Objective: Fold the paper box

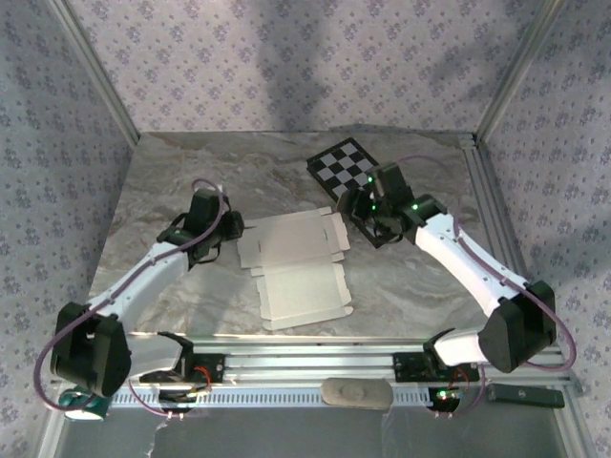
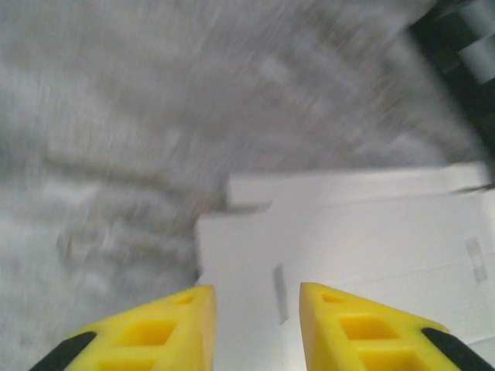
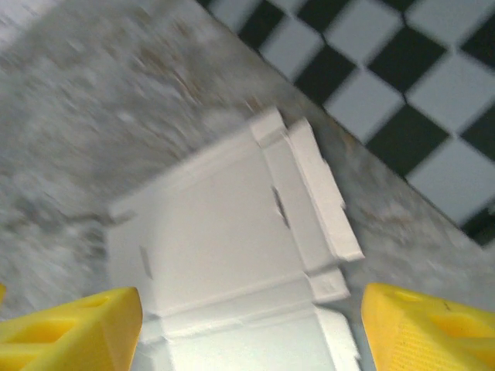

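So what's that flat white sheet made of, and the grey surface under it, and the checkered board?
The paper box looks like thin matte white cardboard: it lies flat, with crease lines and cut tabs. The table has a grey marbled look, stone or perhaps a printed covering; I cannot tell which. The checkerboard seems a flat printed board, black and white squares, material unclear.

Left gripper (image 1: 232, 226) reaches forward and inward, angled down, jaws a little apart. Right gripper (image 1: 347, 203) faces it from the right, angled down, jaws spread wide.
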You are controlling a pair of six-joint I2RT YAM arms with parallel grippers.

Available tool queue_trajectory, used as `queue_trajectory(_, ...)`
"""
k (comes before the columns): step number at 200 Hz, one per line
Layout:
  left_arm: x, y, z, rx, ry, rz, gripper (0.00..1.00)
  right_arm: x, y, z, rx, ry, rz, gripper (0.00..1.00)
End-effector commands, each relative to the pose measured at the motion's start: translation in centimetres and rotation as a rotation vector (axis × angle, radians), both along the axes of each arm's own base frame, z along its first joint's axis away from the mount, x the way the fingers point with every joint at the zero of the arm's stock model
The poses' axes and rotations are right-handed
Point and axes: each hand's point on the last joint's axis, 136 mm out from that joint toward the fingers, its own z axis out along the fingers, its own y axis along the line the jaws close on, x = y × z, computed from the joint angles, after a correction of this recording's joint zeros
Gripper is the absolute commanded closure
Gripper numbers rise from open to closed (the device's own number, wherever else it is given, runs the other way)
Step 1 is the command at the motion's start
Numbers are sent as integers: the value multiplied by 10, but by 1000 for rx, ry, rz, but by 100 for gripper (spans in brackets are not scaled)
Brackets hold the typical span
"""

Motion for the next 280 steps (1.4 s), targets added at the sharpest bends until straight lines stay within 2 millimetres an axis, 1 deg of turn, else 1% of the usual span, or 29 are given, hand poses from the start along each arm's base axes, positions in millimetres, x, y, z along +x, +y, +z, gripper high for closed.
queue_trajectory(1, -18, -4, -45, -208, 201, 60, 63, -12, 8, -1, 30, -23, 75, 23)
queue_trajectory(13, -15, -10, -59, -230, 218, 30, 63, -17, 8, -6, 30, -15, 92, 23)
queue_trajectory(32, -6, -27, -73, -313, 218, -26, 62, -21, 13, -11, 43, -19, 126, 23)
queue_trajectory(45, -1, -28, -84, -325, 230, -24, 62, -23, 20, -13, 61, -20, 164, 23)
queue_trajectory(69, 6, -28, -92, -347, 222, -22, 62, -22, 32, -18, 98, -7, 225, 23)
queue_trajectory(94, 12, -33, -98, -378, 221, -47, 63, -18, 38, -25, 121, 15, 246, 23)
queue_trajectory(126, 23, -47, -94, -454, 190, -90, 67, -13, 45, -30, 143, 34, 251, 24)
queue_trajectory(144, 29, -51, -84, -483, 148, -103, 68, -13, 47, -34, 140, 44, 254, 24)
queue_trajectory(159, 33, -55, -72, -505, 119, -116, 68, -13, 47, -36, 139, 49, 254, 24)
queue_trajectory(174, 34, -54, -64, -498, 123, -114, 68, -13, 47, -38, 134, 53, 251, 24)
queue_trajectory(195, 30, -49, -60, -462, 150, -94, 68, -12, 47, -38, 133, 54, 248, 25)
queue_trajectory(217, 26, -47, -59, -454, 156, -91, 68, -11, 48, -40, 136, 57, 244, 25)
queue_trajectory(229, 25, -47, -63, -449, 169, -94, 68, -11, 49, -40, 137, 59, 247, 25)
queue_trajectory(259, 29, -49, -72, -462, 176, -89, 68, -10, 55, -38, 136, 58, 258, 25)
queue_trajectory(280, 35, -53, -71, -484, 157, -101, 70, -12, 57, -38, 132, 57, 268, 26)
